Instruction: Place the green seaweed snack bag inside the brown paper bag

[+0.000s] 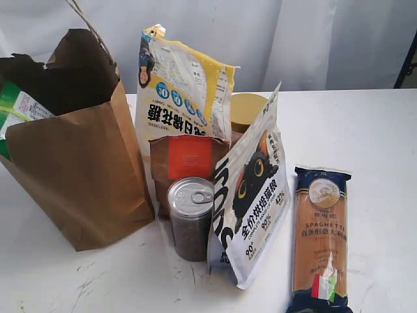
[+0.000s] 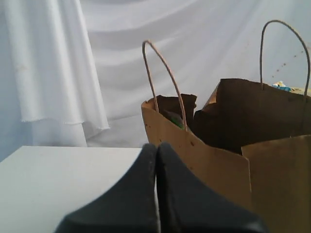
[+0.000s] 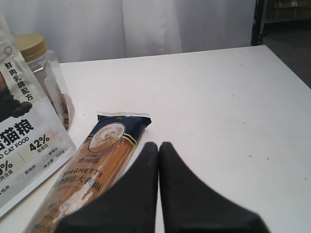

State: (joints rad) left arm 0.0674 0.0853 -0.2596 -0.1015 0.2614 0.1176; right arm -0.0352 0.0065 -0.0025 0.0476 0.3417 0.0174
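The brown paper bag (image 1: 78,163) stands upright at the left of the table, its ragged rim open. The green seaweed snack bag (image 1: 14,107) sits inside it, a green edge with white label showing at the bag's left rim. In the left wrist view the brown paper bag (image 2: 218,165) is just beyond my left gripper (image 2: 157,145), and a sliver of green packet (image 2: 176,121) shows inside. The left gripper is shut and empty. My right gripper (image 3: 159,144) is shut, empty, above bare table beside the spaghetti pack (image 3: 92,174). Neither gripper shows in the exterior view.
Right of the paper bag stand a yellow-and-white bag (image 1: 182,91), a small brown pouch with orange label (image 1: 187,163), a pull-tab can (image 1: 191,218), a lidded jar (image 1: 249,111) and a white cat-picture pouch (image 1: 255,195). A spaghetti pack (image 1: 319,238) lies flat at the right.
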